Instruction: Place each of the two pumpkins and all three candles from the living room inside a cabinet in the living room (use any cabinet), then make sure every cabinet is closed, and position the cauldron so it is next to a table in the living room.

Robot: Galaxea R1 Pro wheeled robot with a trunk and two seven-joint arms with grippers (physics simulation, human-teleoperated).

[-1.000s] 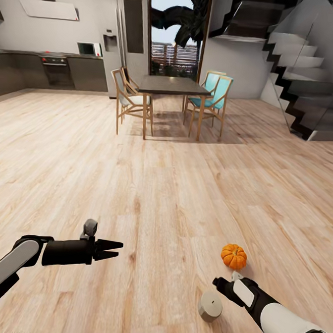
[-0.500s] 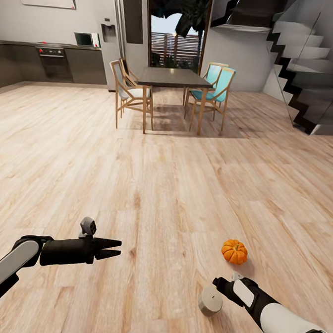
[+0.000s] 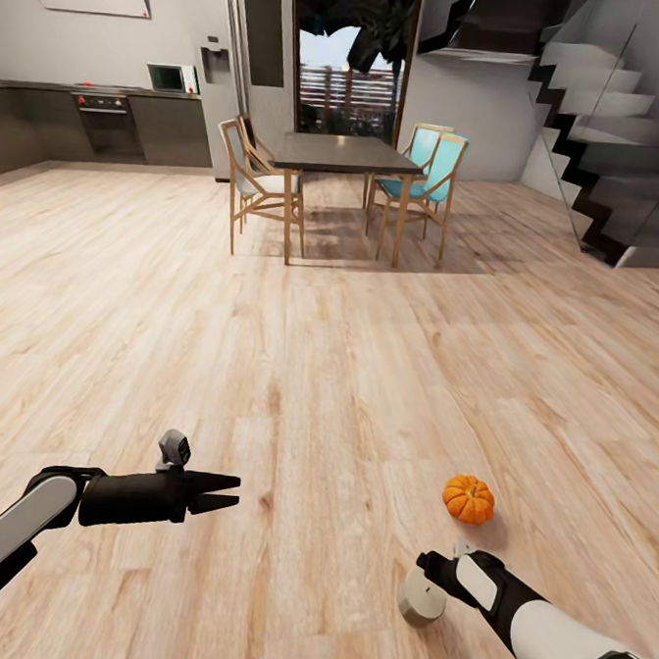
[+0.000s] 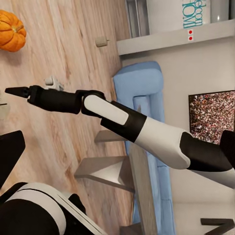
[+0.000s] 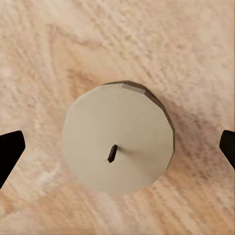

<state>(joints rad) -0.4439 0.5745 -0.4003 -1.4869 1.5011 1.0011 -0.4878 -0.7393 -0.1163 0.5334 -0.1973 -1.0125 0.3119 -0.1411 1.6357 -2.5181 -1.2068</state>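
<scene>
One small orange ribbed pumpkin (image 3: 468, 498) sits on the wood floor at the lower right, also visible in the left wrist view (image 4: 11, 32). A squat beige candle (image 3: 421, 599) with a dark wick stands on the floor just in front of it. My right gripper (image 3: 427, 572) hovers directly over that candle (image 5: 117, 144), open, with its fingertips (image 5: 10, 149) spread wide to either side and not touching it. My left gripper (image 3: 237, 491) hangs open and empty above bare floor at the lower left. The cabinet and cauldron are out of view.
A dark dining table (image 3: 344, 155) with wooden and teal chairs (image 3: 430, 184) stands ahead, with dark grey kitchen units (image 3: 108, 127) at the far left and stairs (image 3: 618, 143) at the right. The left wrist view shows a blue sofa (image 4: 142, 93), a framed speckled picture and a small beige object (image 4: 101, 42) on the floor.
The head camera tilted down a little a second ago. My right gripper has edged slightly left over the candle. The left arm has stayed still.
</scene>
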